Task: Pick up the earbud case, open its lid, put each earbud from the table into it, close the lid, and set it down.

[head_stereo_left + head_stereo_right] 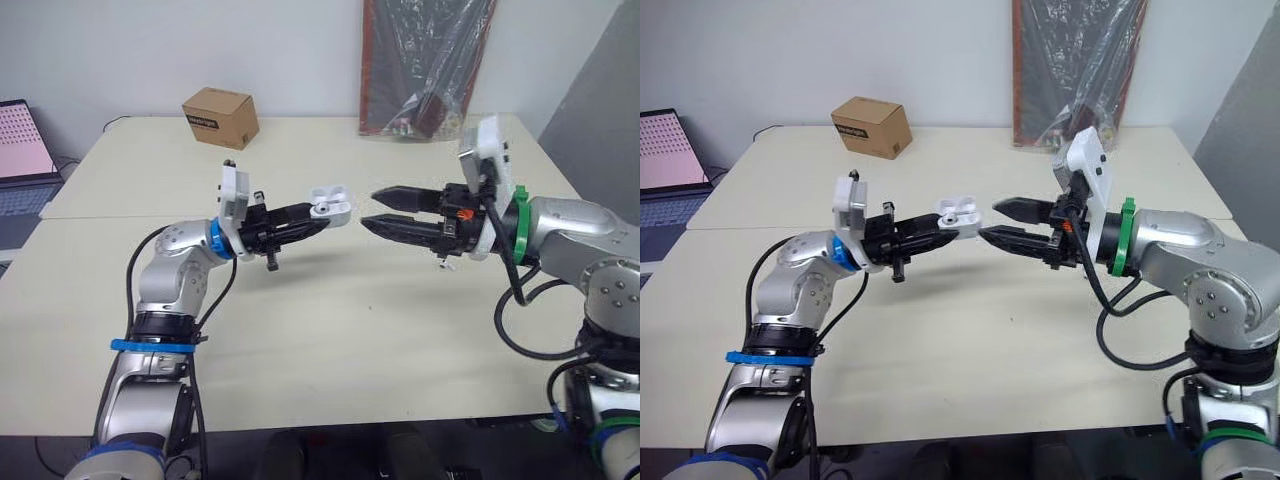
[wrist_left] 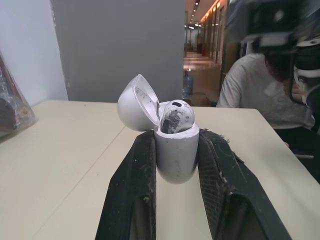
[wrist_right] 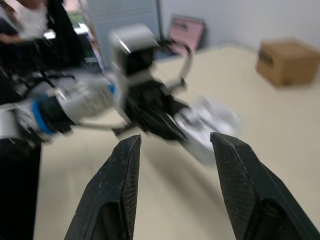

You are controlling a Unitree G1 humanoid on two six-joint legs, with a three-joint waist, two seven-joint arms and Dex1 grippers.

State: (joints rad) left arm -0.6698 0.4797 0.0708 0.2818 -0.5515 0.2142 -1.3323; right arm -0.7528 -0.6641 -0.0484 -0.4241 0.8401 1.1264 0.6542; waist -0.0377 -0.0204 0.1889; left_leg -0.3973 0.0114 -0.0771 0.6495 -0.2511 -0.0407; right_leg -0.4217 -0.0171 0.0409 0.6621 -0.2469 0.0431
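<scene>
My left gripper [image 1: 318, 215] is shut on the white earbud case [image 1: 328, 203] and holds it above the middle of the table. The case's lid [image 2: 137, 102] is tipped open. In the left wrist view one white earbud [image 2: 175, 116] sits in the case [image 2: 175, 150] between the two black fingers. My right gripper [image 1: 370, 208] hovers just right of the case a little higher, open, with nothing between its fingers, its tips pointing at the case. In the right wrist view the case [image 3: 205, 127] lies just beyond the spread fingers.
A small cardboard box [image 1: 221, 116] stands at the back left of the beige table [image 1: 350, 330]. A dark item in a plastic wrap [image 1: 420, 70] leans at the back right. A laptop [image 1: 25, 150] is at the far left. A seated person [image 2: 255, 90] is beyond the table's right end.
</scene>
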